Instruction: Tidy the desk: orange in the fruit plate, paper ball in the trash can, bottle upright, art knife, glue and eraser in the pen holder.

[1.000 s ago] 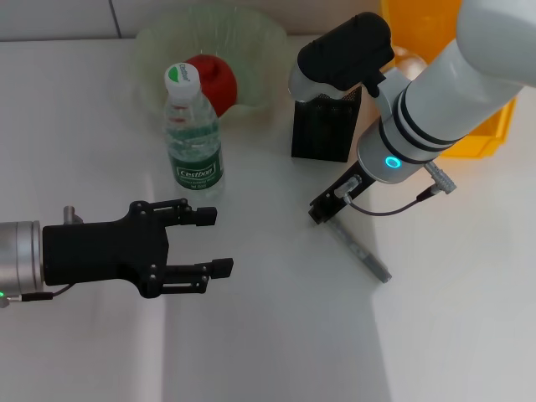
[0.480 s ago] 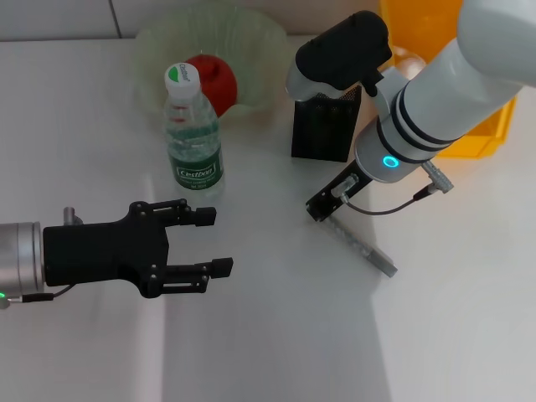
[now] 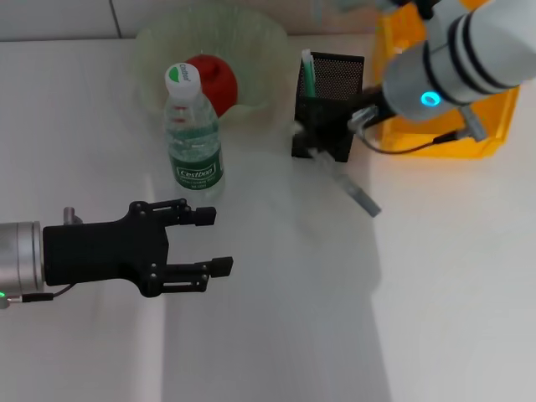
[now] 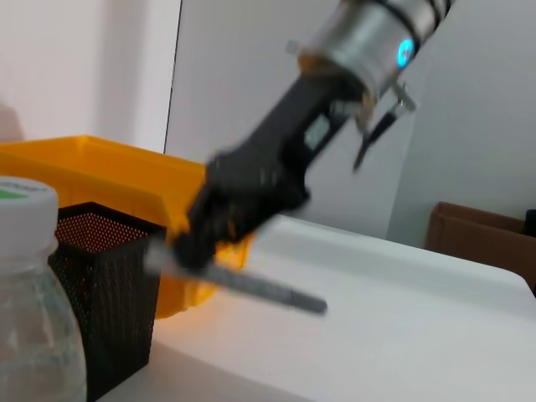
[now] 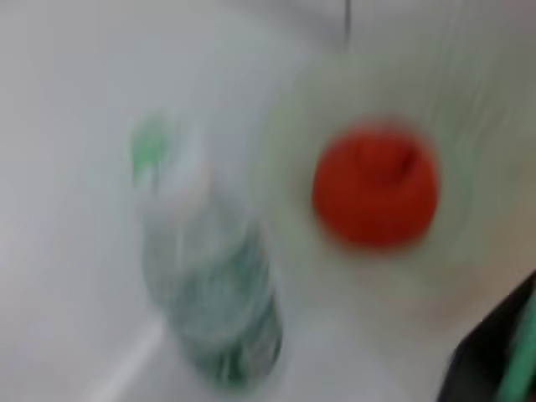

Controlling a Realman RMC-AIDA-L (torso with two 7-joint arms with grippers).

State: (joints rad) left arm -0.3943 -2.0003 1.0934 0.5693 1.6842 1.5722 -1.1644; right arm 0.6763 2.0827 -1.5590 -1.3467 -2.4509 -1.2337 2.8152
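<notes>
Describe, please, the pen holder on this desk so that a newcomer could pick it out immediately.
Start at the big orange-yellow trash can at the desk's far right edge. Immediately to its left stands the pen holder, between it and the pale-green fruit plate. It is the only black mesh box: square, upright, with a green-tipped stick poking out.

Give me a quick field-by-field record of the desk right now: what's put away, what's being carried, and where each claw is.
orange: in the fruit plate
bottle: upright, in front of the plate
pen holder: beside the trash can, a green-tipped stick inside
grey stick: carried off the desk by the right claw, near the pen holder
left claw: open, holds nothing, low over the near desk
paper ball: not seen
eraser: not seen
</notes>
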